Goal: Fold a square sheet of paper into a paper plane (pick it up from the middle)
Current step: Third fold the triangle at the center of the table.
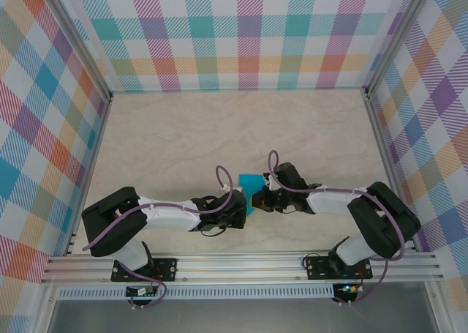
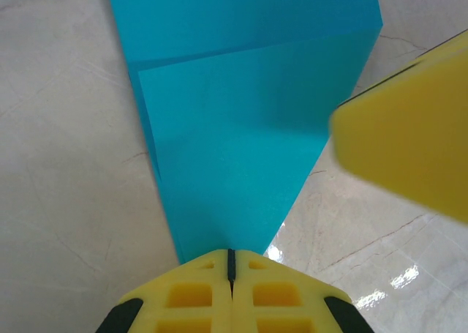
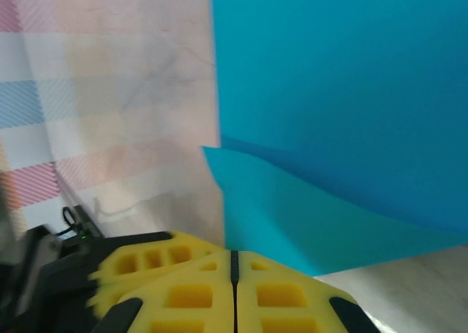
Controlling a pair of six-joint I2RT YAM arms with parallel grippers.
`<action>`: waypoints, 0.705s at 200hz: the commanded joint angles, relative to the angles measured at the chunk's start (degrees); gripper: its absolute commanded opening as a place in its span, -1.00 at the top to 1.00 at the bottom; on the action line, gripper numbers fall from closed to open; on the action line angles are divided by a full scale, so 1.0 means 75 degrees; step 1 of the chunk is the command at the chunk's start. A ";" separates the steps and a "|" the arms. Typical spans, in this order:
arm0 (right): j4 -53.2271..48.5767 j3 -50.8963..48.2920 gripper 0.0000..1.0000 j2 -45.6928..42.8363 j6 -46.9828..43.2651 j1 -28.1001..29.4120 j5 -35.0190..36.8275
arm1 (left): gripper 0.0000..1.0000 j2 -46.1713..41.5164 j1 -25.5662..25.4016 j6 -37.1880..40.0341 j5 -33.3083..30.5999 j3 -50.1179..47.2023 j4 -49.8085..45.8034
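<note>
The teal-blue paper plane [image 1: 251,181] is a folded, tapering sheet held between the two arms near the table's front middle. In the left wrist view the paper plane [image 2: 234,121] narrows down to a tip that runs into my left gripper [image 2: 231,258], whose jaws are pressed together on it. My right gripper's yellow finger [image 2: 409,143] shows beside its right edge. In the right wrist view the paper plane [image 3: 336,128] shows overlapping layers, and its lower edge runs into my shut right gripper [image 3: 234,258]. From above, my left gripper [image 1: 242,205] and right gripper [image 1: 257,199] almost touch.
The marble-patterned table [image 1: 183,135] stretches away behind the grippers. Checked walls [image 1: 241,33] close it in at the back and both sides. An aluminium rail [image 1: 241,263] carries the arm bases along the front edge. The left gripper's yellow fingers [image 3: 139,263] sit beside the right jaws.
</note>
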 commanded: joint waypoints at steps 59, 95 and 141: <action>-0.0236 0.0045 0.91 0.0649 -0.0059 -0.0585 0.0712 | 0.95 0.0344 -0.0083 -0.0040 0.0025 -0.0434 -0.0807; -0.0600 0.0172 0.91 0.0618 -0.0411 -0.1159 0.0708 | 0.95 0.0329 -0.0084 -0.0055 -0.0007 -0.0537 -0.0729; -0.0321 0.0009 0.91 0.0636 -0.0532 -0.1903 0.0288 | 0.95 0.0308 -0.0084 -0.0051 0.0009 -0.0560 -0.0686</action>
